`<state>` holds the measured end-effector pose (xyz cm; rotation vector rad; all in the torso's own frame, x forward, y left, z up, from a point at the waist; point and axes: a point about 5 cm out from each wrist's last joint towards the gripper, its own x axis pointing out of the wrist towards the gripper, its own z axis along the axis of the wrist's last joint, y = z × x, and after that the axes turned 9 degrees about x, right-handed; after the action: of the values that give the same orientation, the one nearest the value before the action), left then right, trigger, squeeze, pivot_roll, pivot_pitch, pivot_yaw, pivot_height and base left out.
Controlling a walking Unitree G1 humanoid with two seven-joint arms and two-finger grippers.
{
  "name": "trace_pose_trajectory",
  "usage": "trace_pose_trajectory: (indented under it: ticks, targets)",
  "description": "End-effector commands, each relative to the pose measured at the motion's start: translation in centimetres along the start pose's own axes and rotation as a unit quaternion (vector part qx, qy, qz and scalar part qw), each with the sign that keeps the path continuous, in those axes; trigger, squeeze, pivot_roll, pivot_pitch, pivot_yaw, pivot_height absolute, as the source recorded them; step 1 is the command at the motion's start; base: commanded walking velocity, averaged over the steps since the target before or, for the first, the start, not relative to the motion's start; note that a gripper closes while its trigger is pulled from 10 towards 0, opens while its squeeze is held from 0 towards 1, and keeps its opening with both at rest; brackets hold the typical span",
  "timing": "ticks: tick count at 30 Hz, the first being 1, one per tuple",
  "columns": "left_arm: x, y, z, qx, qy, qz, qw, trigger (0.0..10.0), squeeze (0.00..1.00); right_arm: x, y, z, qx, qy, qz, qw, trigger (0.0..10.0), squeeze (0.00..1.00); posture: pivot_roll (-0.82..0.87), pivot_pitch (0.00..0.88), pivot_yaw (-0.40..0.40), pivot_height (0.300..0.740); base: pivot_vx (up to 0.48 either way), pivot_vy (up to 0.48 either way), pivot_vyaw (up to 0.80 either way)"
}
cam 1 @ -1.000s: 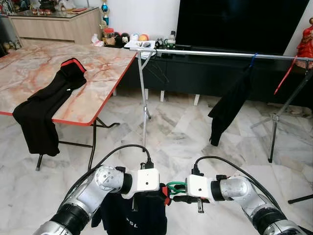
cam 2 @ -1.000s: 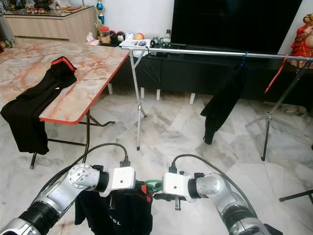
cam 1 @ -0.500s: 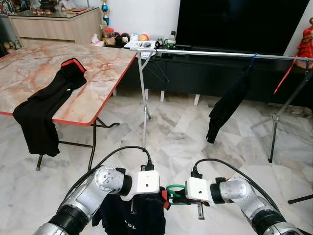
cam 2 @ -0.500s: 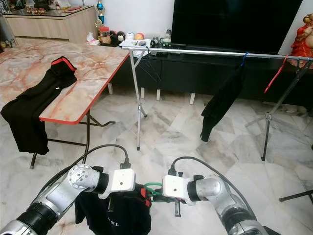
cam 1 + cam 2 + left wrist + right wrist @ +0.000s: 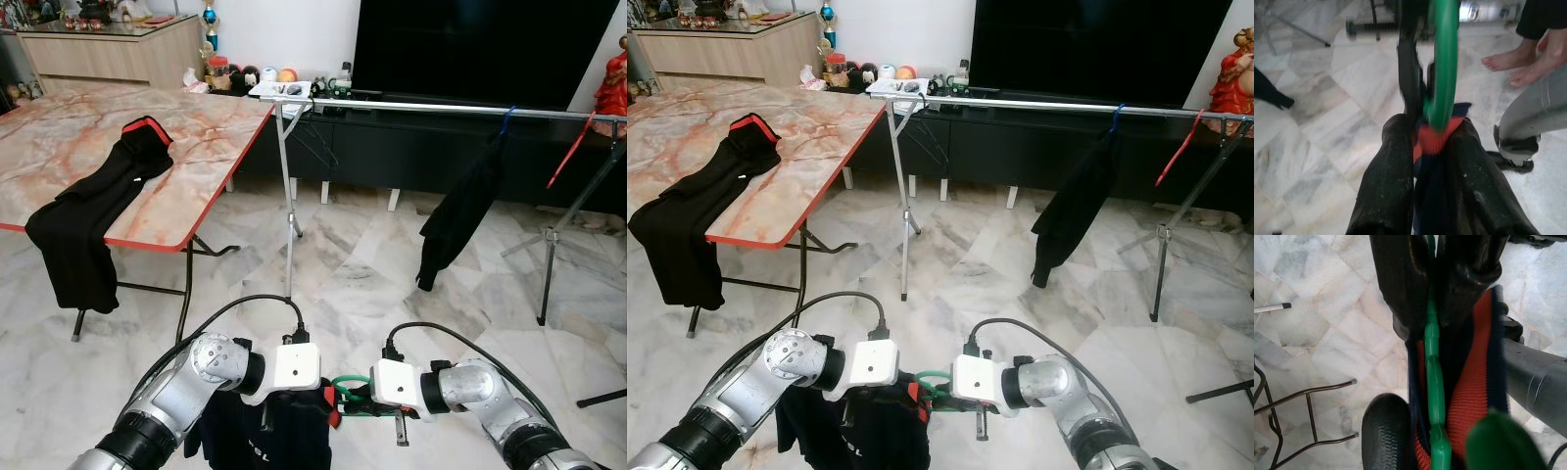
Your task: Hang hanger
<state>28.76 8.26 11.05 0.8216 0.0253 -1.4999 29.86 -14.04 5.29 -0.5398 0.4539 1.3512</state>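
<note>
A green hanger [image 5: 348, 385] is partly inside the red collar of a navy garment [image 5: 263, 443], low in front of me between both arms. My left gripper [image 5: 330, 404] is shut on the red collar where the hanger's neck comes out, its fingers [image 5: 1388, 166] pinching cloth. From the opposite side my right gripper [image 5: 356, 397] is shut on the hanger's green wire [image 5: 1432, 357]. The silver clothes rail [image 5: 441, 106] stands well ahead across the floor, at about the table's height.
A black garment [image 5: 460, 211] on a blue hanger and a red hanger [image 5: 571, 152] hang on the rail. A marble table [image 5: 206, 147] with black clothing [image 5: 93, 211] stands at the left. A person's bare feet [image 5: 1518, 58] are close by.
Both grippers have stayed at about the same height with the hanger and garment, the right one edging closer to the left. The black garment on the rail sways slightly.
</note>
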Motion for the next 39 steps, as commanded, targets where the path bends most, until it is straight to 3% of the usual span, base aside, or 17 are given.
trace_pose_trajectory:
  ticks: [1,9,24,29,32,36,37,38,39]
  targets:
    - [-0.3,0.6,0.6,0.011,-0.006,0.004,1.000,10.0,1.00,0.2,0.3,0.0,-0.001,-0.004,0.005,1.000,0.0,0.00,0.12,0.000,-0.019,0.740,0.000,0.000,0.00]
    - [-0.5,0.5,0.6,0.007,-0.003,-0.008,1.000,10.0,1.00,0.2,0.7,-0.6,0.009,0.000,0.002,1.000,0.0,0.00,0.12,0.000,-0.019,0.740,0.000,0.000,0.00]
    - [-2.9,1.5,-0.5,0.000,0.035,0.029,0.999,10.0,1.00,-0.6,0.8,-2.3,0.062,-0.013,-0.072,0.995,0.0,0.00,0.11,0.011,-0.022,0.740,0.000,0.000,0.00]
    - [-4.1,2.3,-1.0,-0.006,0.047,0.074,0.996,10.0,1.00,-1.3,0.2,-2.6,0.095,-0.038,-0.139,0.985,0.0,0.00,0.11,0.016,-0.022,0.740,0.000,0.000,0.00]
    - [-5.2,3.0,-1.5,-0.020,0.047,0.135,0.989,10.0,1.00,-1.7,-0.8,-2.4,0.123,-0.063,-0.203,0.969,0.0,0.00,0.11,0.023,-0.023,0.740,0.000,0.000,0.00]
    - [-5.8,2.9,-2.0,-0.024,0.045,0.189,0.981,10.0,1.00,-1.8,-1.4,-2.1,0.151,-0.085,-0.238,0.956,0.0,0.00,0.11,0.025,-0.023,0.740,0.000,0.000,0.00]
    - [-5.9,2.7,-2.4,-0.026,0.047,0.216,0.975,10.0,0.74,-1.8,-1.6,-1.9,0.156,-0.087,-0.248,0.952,0.0,0.00,0.11,0.023,-0.023,0.740,0.000,0.000,0.00]
    - [-5.9,2.6,-2.5,-0.027,0.048,0.222,0.973,10.0,0.74,-1.7,-1.6,-1.9,0.157,-0.087,-0.252,0.951,0.0,0.00,0.11,0.023,-0.023,0.740,0.000,0.000,0.00]
    - [-5.9,2.5,-2.8,-0.027,0.056,0.234,0.970,10.0,0.00,-1.6,-1.7,-1.8,0.155,-0.085,-0.254,0.951,0.0,0.00,0.11,0.022,-0.024,0.740,0.000,0.000,0.00]
